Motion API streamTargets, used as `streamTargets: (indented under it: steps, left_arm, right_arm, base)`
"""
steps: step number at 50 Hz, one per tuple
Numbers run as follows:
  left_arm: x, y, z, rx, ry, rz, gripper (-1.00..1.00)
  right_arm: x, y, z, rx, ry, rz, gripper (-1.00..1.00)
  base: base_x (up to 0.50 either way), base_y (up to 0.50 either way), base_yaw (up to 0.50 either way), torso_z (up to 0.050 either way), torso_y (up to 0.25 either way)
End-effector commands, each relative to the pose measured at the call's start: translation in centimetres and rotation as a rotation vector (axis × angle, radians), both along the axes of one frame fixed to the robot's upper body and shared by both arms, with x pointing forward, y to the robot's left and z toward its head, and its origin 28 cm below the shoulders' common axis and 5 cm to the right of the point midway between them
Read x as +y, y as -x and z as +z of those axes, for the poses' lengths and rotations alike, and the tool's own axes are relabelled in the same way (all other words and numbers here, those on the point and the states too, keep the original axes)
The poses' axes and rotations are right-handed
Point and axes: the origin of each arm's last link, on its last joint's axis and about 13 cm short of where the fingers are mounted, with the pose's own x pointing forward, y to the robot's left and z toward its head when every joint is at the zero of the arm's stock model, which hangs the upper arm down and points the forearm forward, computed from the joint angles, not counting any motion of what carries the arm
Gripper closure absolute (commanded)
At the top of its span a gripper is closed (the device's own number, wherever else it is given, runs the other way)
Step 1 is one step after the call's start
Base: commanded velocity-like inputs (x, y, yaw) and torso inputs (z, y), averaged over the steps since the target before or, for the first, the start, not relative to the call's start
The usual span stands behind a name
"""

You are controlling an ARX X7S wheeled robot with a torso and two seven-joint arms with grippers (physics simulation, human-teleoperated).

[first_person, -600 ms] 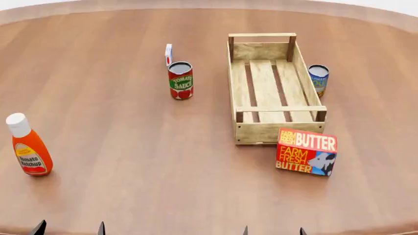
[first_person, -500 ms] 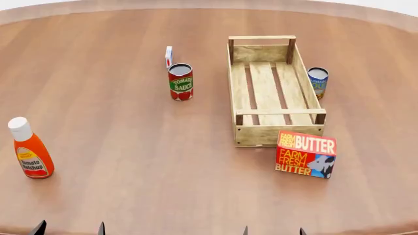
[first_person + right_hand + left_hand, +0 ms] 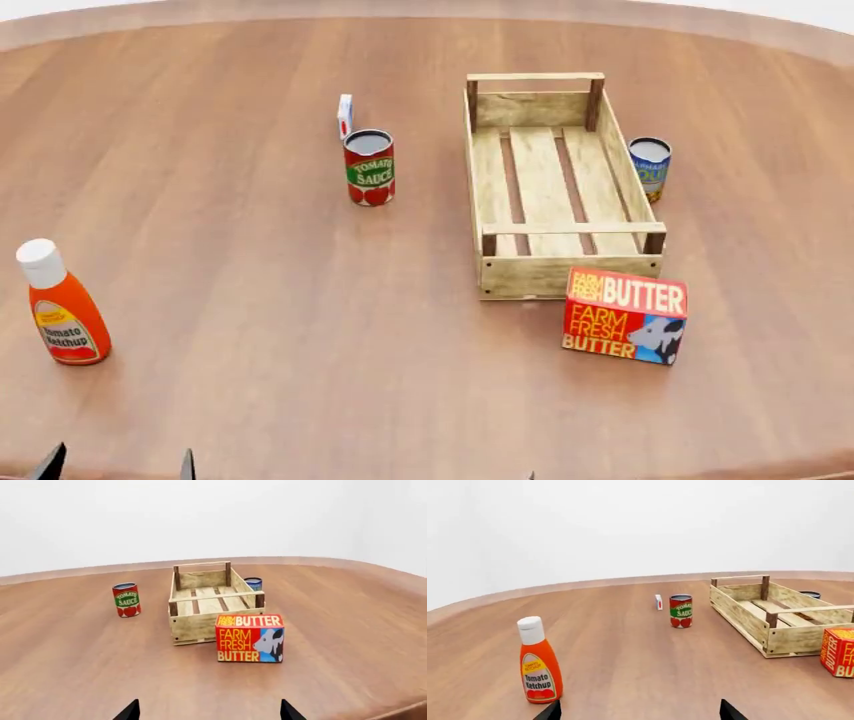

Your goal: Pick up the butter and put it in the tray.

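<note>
Right wrist view has the butter (image 3: pixel 250 638) standing on the desk (image 3: pixel 80 670) dead ahead of the right fingers (image 3: pixel 131 710), spread apart, its broad face toward them, tray (image 3: pixel 200 626) just behind; left fingers (image 3: pixel 551 712), also apart, sit farther off.

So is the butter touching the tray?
Apart. The left wrist view shows bare table between the butter and the tray.
</note>
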Motion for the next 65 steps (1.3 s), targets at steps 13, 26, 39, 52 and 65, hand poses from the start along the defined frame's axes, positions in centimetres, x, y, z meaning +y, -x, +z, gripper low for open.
streamTargets:
  steps: [13,26,39,52,65]
  left_arm:
    - [0.9,2.2,7.5,-0.203,0.049,0.005,-1.00]
    - [1.2,3.3,11.1,-0.295,0.080,0.010,-1.00]
    - [1.2,3.7,12.2,-0.326,0.091,0.003,-1.00]
    - [1.3,3.7,12.2,-0.324,0.098,0.003,-1.00]
    - [1.2,3.7,12.1,-0.320,0.093,-0.001,-1.00]
  right_arm:
    - [0.9,1.4,6.2,-0.148,0.011,0.032,-1.00]
    - [1.1,2.2,9.8,-0.245,0.011,0.056,-1.00]
    - [1.0,2.5,10.6,-0.251,0.022,0.037,-1.00]
    - [1.1,2.3,10.8,-0.227,0.037,0.010,-1.00]
    - [1.0,2.3,10.6,-0.229,0.026,0.024,-1.00]
  base:
    - [0.00,0.00,0.00,0.000,0.000]
    - [0.00,0.00,0.00,0.000,0.000]
    - [0.00,0.00,0.00,0.000,0.000]
    - [0.00,0.00,0.00,0.000,0.000]
    - [0.18,0.00,0.00,0.000,0.000]
